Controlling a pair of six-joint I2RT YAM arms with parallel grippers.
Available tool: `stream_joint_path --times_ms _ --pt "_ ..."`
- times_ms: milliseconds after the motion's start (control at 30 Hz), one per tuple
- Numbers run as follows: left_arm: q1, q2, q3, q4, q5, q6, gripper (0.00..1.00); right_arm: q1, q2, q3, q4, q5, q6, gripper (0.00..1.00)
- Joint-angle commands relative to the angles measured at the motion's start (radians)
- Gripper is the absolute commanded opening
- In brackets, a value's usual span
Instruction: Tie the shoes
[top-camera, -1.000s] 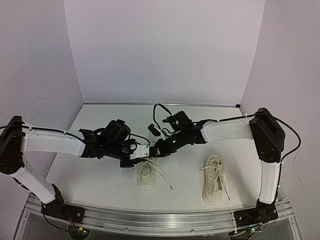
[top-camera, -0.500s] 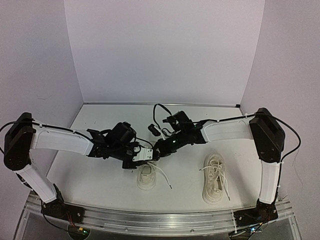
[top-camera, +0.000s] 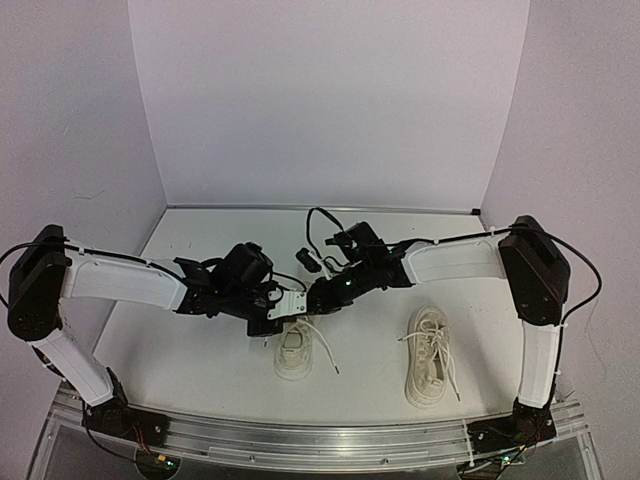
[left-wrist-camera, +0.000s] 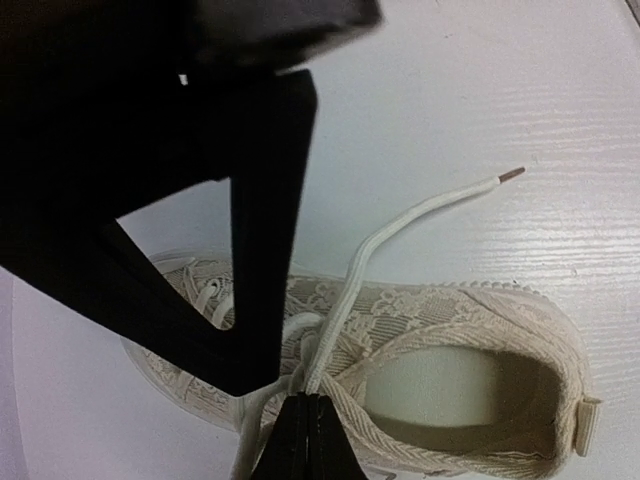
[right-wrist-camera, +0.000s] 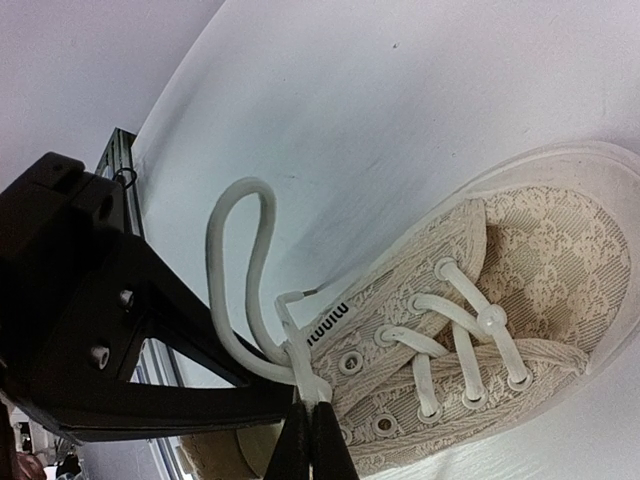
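The left shoe is a cream-white sneaker near the table's middle front. Both grippers meet just above it. My left gripper is shut on a white lace by the shoe's opening, jaws pressed together. The lace's free end lies on the table. My right gripper is shut on the other lace, which forms a loop beside the shoe, jaws together. The second shoe lies at the right with its laces loose.
The white table is boxed in by pale walls at the back and sides. A metal rail runs along the near edge. Each gripper's black fingers cross the other's wrist view.
My left arm has reached a little further right toward the shoe. The loose lace end on the table has shifted slightly. The right arm has hardly moved.
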Motion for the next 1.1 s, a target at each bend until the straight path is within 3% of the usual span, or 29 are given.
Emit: stream_joint_path --times_ms 0,667,1067 --pt "-0.003 -0.042 -0.013 0.095 -0.016 -0.099 0.0 0.004 -0.025 0.023 0.026 -0.017 0.006 0.0" --pt "0.0 0.026 -0.101 0.307 -0.089 -0.319 0.0 0.004 -0.058 -0.009 0.07 -0.037 0.038 0.0" --pt "0.002 0.043 -0.203 0.562 -0.094 -0.472 0.0 0.005 -0.04 -0.037 0.126 -0.095 0.088 0.0"
